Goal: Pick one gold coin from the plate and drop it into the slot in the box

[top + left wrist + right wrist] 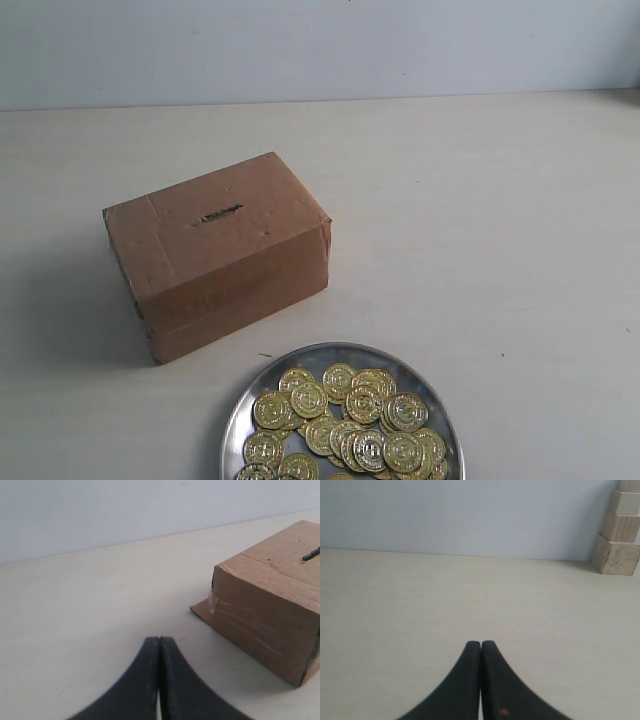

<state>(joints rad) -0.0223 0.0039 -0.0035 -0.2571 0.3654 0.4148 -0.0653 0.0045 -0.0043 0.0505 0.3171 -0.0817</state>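
On the pale cream tabletop [500, 250] I judge nothing begun; my left gripper [159, 647] and right gripper [480, 649] are both pinched closed on nothing; the gold coins [350, 420] lie heaped in the round silver metal plate [262, 378] just beside the brown cardboard box [215, 260], its narrow dark slot [220, 213] on top waiting.

Exterior cam looks steeply down at the table [480, 220], pretty close. Wrist cams sit low behind the left pincer [159, 642] and right pincer [480, 645], facing forward. Only the left one shares the box [270, 625] with the exterior, ahead of its pincer.

Brown box [218, 255] upright, slot [220, 213] on top; silver plate [330, 353] nearby, heaped gold coins [350, 420], count unclear.
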